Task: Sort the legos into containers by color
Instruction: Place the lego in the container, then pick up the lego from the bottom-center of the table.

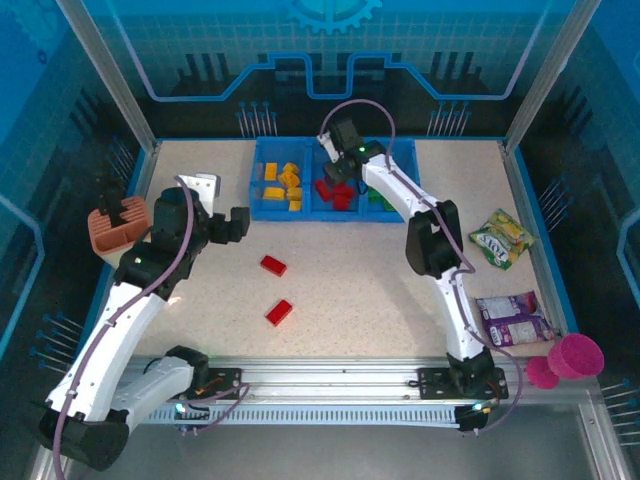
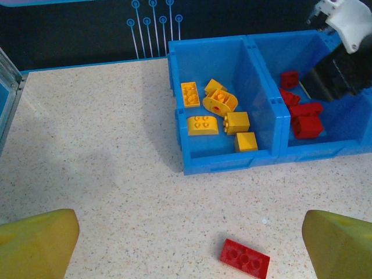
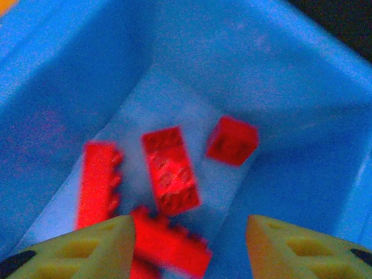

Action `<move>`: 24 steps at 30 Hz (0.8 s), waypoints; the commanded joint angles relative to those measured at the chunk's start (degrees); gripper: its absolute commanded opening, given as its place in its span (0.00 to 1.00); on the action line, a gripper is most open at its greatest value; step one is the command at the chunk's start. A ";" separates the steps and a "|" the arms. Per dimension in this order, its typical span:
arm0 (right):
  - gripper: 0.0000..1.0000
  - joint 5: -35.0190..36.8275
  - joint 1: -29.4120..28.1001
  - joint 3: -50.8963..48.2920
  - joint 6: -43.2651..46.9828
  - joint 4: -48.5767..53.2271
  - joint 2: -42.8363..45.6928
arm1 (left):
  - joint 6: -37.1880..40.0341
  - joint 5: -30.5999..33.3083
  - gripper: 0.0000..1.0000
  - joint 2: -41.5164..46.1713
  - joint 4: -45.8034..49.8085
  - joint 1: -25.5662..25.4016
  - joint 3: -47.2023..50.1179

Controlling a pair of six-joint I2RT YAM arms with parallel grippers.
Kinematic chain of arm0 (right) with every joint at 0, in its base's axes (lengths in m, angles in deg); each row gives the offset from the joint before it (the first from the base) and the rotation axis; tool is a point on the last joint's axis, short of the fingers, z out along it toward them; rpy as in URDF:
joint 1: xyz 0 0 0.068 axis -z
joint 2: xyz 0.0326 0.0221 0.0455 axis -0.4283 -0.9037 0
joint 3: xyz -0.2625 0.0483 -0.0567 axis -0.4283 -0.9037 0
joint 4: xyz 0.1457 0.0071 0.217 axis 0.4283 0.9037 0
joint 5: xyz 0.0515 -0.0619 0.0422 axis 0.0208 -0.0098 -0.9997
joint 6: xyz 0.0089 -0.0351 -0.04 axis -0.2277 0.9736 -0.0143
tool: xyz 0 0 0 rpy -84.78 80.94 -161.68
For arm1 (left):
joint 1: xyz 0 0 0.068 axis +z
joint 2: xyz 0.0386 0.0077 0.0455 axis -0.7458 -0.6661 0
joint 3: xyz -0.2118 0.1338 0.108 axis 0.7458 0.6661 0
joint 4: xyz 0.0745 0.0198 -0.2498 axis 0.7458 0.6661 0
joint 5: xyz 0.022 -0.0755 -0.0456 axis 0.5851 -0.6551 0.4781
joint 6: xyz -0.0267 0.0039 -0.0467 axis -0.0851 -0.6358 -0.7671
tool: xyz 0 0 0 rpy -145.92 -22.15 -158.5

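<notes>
Your left tool [image 2: 186, 253] is spread wide above the speckled surface [image 2: 104, 151], with a loose studded red brick [image 2: 244, 259] lying below it. The glossy blue tray [image 2: 226, 164] holds orange legos [image 2: 203, 125] in its left compartment and red legos [image 3: 170, 170] in the middle. There your right tool [image 3: 190, 247] hangs parted, pinching nothing. The top view adds green ones [image 1: 378, 197] on the right.

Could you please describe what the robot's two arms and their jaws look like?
Both the left arm and the right arm have white shells with black joints and black bases. A mauve cable loops along each. A small green light glows near the right arm's wrist. The jaws are yellow wedges.
</notes>
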 commanded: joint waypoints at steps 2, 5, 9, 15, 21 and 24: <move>0.62 -3.09 -6.18 -15.36 -1.21 0.18 16.22 | 0.36 -0.42 0.99 0.61 -0.07 0.46 -0.95; 0.68 -8.82 -10.96 -28.95 1.45 -3.92 26.18 | 1.83 -0.35 0.99 0.77 0.14 0.46 -0.67; 0.80 -21.07 -18.77 -40.94 15.76 -3.51 35.95 | 2.47 -3.24 0.99 1.84 2.30 0.46 -1.76; 0.89 -37.60 -23.98 -58.05 33.51 -13.54 46.11 | 0.95 -4.39 0.99 5.57 3.42 0.55 -0.80; 0.90 -39.87 -26.82 -53.61 41.98 -9.25 39.79 | 1.28 -3.79 0.99 7.57 4.65 0.55 -0.10; 0.89 -38.08 -28.34 -47.78 44.99 -4.42 33.38 | 1.40 -4.17 0.99 8.13 5.17 0.55 -0.32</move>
